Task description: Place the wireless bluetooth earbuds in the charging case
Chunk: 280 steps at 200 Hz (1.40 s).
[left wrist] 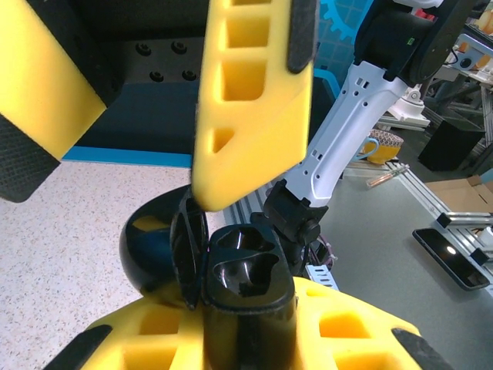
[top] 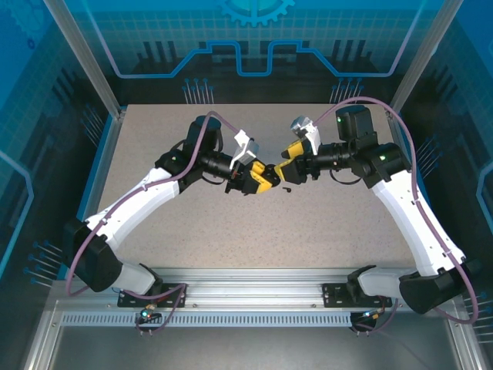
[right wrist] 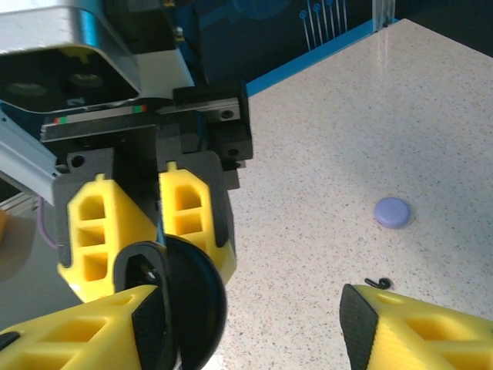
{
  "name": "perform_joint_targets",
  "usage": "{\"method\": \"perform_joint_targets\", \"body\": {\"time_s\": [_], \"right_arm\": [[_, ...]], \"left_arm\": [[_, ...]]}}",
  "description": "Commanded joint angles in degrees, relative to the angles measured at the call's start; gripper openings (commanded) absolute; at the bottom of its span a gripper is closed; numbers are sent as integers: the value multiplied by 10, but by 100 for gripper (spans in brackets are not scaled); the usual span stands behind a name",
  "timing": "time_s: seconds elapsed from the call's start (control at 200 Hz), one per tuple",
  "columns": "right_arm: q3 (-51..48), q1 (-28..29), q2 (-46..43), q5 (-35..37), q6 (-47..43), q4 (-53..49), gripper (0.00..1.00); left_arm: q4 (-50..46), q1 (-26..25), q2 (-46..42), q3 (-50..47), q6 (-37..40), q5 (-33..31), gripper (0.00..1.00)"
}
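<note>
Charging case (left wrist: 245,270) held open over the middle of the worktop (top: 347,231).
The left gripper (top: 266,179) is clamped tight on the case, with its lid (left wrist: 150,243) swung aside. The right gripper (right wrist: 254,316) faces it, fingers spread wide and holding nothing. One tiny black earbud (right wrist: 377,283) lies on the worktop just beside the right gripper, near a lilac disc (right wrist: 391,212).

We're in a robotics lab, at an enclosed test cell. Alu frame posts (top: 81,58) and blue panels w/ a printed gear graphic (top: 254,9) wall in a speckled counter (top: 323,223). Two white arms (top: 131,204) are bolted to a slotted metal rail (top: 254,277) at the near edge, cables looped along them. Outside the cell, per left wrist view: a grey bench (left wrist: 385,231) w/ a mug (left wrist: 383,146), a phone (left wrist: 453,258) & a cardboard box (left wrist: 466,193).
</note>
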Motion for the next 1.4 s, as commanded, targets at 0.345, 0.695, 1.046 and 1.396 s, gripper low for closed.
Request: {"method": "perform_joint_targets", "body": {"time_s": [0.345,0.695,1.046,1.396], "right_arm": [[-9,-6,-35,16,5,25,66],[-48,-57,-28,228,105,54,68],[-75,-73,95,295,164,22,66],[-110,-71,232,284,199,51,58]], "left_arm": [[32,-4,-8,2,-19,-33,4],[126,0,-9,-60,-57,-71,3],[188,3,-12,-105,-93,-89,3],[226,12,-27,-139,-123,-100,3]]}}
